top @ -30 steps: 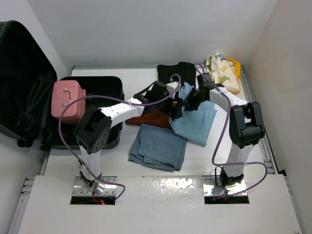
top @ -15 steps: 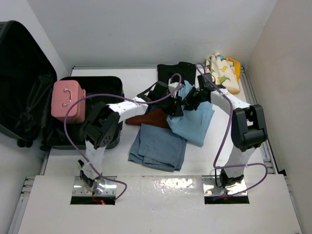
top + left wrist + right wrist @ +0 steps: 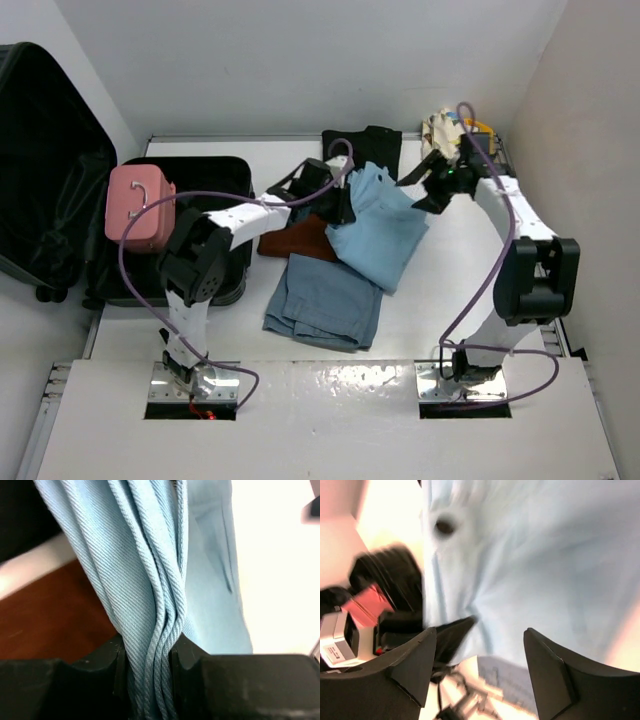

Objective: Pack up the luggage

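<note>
The luggage (image 3: pixel 205 180) lies open at about 9 o'clock on the table (image 3: pixel 420 300), its lid propped against the left wall. A pink vanity case (image 3: pixel 138 205) rests at the left side of its lower half. Near the table's middle, the left gripper (image 3: pixel 148 652) is clamped on several bunched folds of a light blue garment (image 3: pixel 380 225) (the wrist view shows the cloth pinched tight between both fingers). A rust-brown garment (image 3: pixel 295 240) lies just beside it at 9 o'clock, and folded denim (image 3: pixel 325 300) at 7 o'clock. The right gripper (image 3: pixel 480 635) hangs at the blue garment's 2 o'clock edge, jaws spread with nothing between them. A black garment (image 3: pixel 365 150) lies at the table's 12 o'clock and a dinosaur-print cloth (image 3: pixel 445 128) at 1 o'clock.
</note>
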Controlling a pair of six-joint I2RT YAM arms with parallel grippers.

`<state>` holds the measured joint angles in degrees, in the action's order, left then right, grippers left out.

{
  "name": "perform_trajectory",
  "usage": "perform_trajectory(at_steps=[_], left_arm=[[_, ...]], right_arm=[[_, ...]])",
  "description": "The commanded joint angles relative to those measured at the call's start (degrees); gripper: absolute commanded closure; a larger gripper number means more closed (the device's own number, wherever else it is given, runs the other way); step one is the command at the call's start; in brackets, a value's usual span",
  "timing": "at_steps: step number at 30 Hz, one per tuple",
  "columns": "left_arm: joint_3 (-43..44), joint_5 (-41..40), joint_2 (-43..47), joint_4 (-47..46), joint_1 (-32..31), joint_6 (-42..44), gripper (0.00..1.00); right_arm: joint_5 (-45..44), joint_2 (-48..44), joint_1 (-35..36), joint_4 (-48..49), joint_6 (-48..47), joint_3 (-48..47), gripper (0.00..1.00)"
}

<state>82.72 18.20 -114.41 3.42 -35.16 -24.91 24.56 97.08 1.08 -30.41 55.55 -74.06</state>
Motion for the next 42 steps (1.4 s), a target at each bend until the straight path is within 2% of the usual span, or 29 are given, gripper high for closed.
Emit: perform_trajectory(at_steps=[1, 7, 9, 12, 13, 15, 16, 22, 27, 28, 33, 37, 40, 41, 42], left_arm=[[0.95, -10.52, 11.65, -5.88, 4.47, -0.49, 1.00], [-1.85, -17.76, 23.60, 2.98, 13.34, -1.64, 1.00], [-4.22, -17.76, 28.33, 8.06, 19.49, -1.64, 1.00], [-7.04, -16.87, 32.57, 15.09, 27.76, 3.70, 1.00], [-9.74, -17.92, 35.72, 18.60, 33.52, 7.90, 1.00], [-10.64, -19.24, 36.89, 19.51, 35.23, 10.39, 1.00], [-12.47, -22.99, 36.89, 21.26, 37.59, 11.36, 1.00], [-18.63, -41.09, 36.28, 21.89, 39.02, 20.24, 1.00], [-22.94, -48.77, 32.77, 18.03, 40.43, 26.39, 1.00], [-23.56, -52.35, 31.98, 16.89, 40.43, 27.62, 1.00], [-24.27, -59.14, 26.53, 5.31, 38.58, 33.34, 1.00], [-21.82, -53.63, 20.56, 4.67, 38.06, 31.86, 1.00], [-21.19, -46.17, 19.31, 4.67, 36.83, 30.45, 0.78], [-21.72, -43.01, 19.31, 5.36, 36.30, 29.83, 0.68], [-21.72, -42.37, 19.31, 5.37, 35.69, 29.22, 0.51]], right_arm=[[0.93, -3.38, -4.59, -1.49, -7.45, -3.98, 0.30], [1.89, -3.48, -5.65, -1.32, -11.17, -2.76, 0.30], [2.34, -2.69, -5.65, -1.40, -11.25, -2.67, 0.30], [3.22, -1.20, -5.65, -1.49, -11.34, -2.84, 0.31], [3.74, 0.03, -5.39, -1.58, -11.17, -3.02, 0.31], [3.74, 0.13, -5.04, -1.75, -11.08, -3.37, 0.31], [3.92, 0.74, -4.86, -1.41, -10.90, -3.54, 0.33], [3.39, 3.46, -3.02, -2.19, -10.90, -6.53, 0.33], [3.39, 4.79, -2.49, -2.02, -10.99, -8.38, 0.33], [3.31, 4.96, -2.05, -2.10, -10.81, -8.38, 0.33], [3.31, 5.31, -1.52, -1.75, -10.64, -7.94, 0.33], [2.96, 5.67, -1.52, -1.32, -10.99, -8.29, 0.33], [2.87, 6.02, 0.06, -1.49, -11.78, -8.99, 0.33], [2.87, 5.93, 0.23, -1.40, -12.65, -8.99, 0.31], [2.87, 5.84, 0.41, -1.49, -13.01, -9.17, 0.31]])
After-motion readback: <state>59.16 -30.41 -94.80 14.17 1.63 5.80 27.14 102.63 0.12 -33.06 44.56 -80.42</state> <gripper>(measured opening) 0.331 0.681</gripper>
